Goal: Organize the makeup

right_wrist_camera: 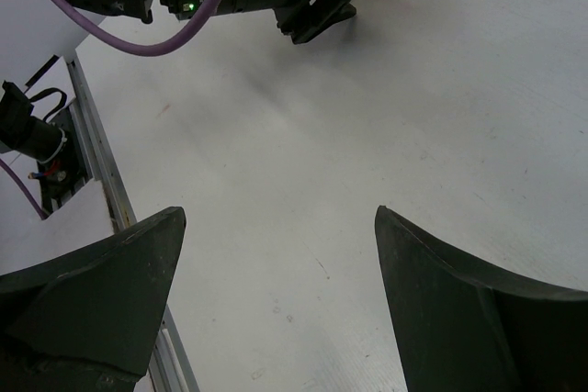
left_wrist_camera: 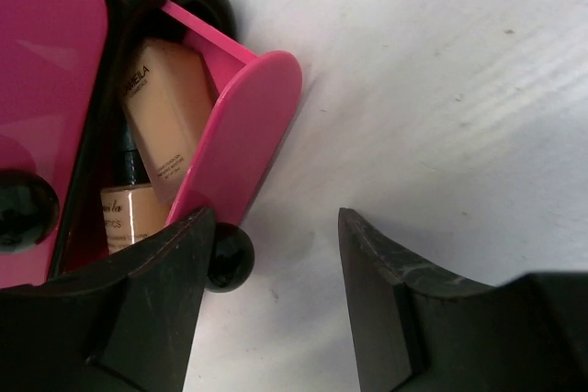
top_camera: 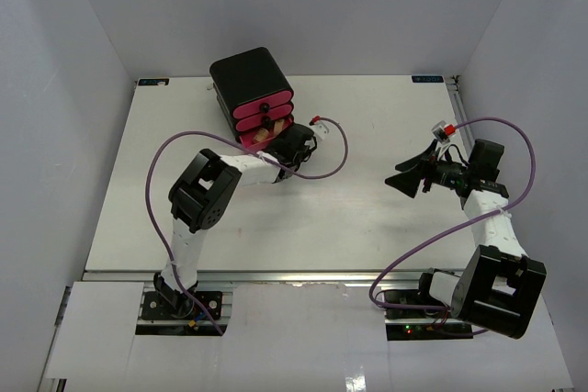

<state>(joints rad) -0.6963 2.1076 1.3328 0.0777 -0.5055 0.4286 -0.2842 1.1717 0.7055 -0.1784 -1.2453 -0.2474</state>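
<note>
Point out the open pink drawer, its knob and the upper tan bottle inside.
open pink drawer (left_wrist_camera: 246,126): left wrist view, front panel.
knob (left_wrist_camera: 230,259): left wrist view, round side.
upper tan bottle (left_wrist_camera: 167,107): left wrist view, labelled body.

Pink drawers (top_camera: 250,109), blk box (top_camera: 248,75), tan bottles (left_wrist_camera: 165,107), white table (top_camera: 367,218).

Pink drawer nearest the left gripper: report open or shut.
Open. The drawer stands pulled out of the black box, with tan bottles showing inside.
</note>
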